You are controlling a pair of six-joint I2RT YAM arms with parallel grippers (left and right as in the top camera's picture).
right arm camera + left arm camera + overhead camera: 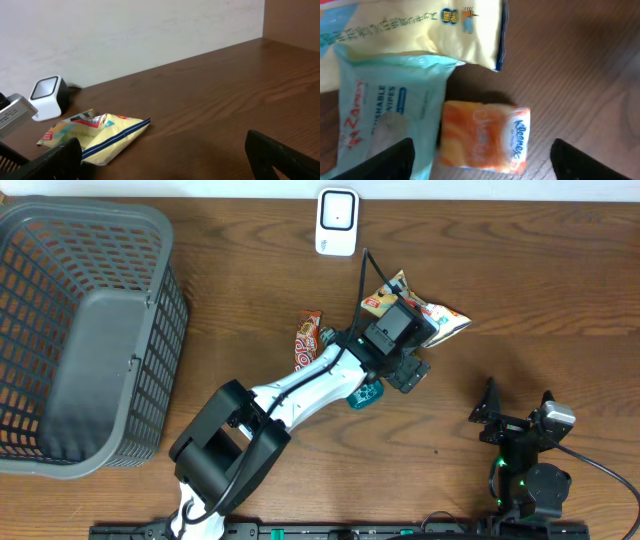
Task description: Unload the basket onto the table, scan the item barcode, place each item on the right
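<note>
Broad bare desk (540, 270) lies on the right side, from the scanner (337, 222) outward. My right hand (518, 402) has the yellow snack bag and the scanner ahead of it there. The middle is crowded: the left arm (300, 390) lies slantwise across it, with a candy bar (308, 340) and a teal wipes pack (365, 394) just beside it. Under the left hand (482, 162), whose fingers are spread wide, a tissue pack (485, 137) sits with a gap on each side. The grey basket (170, 310) walls off the left end.
</note>
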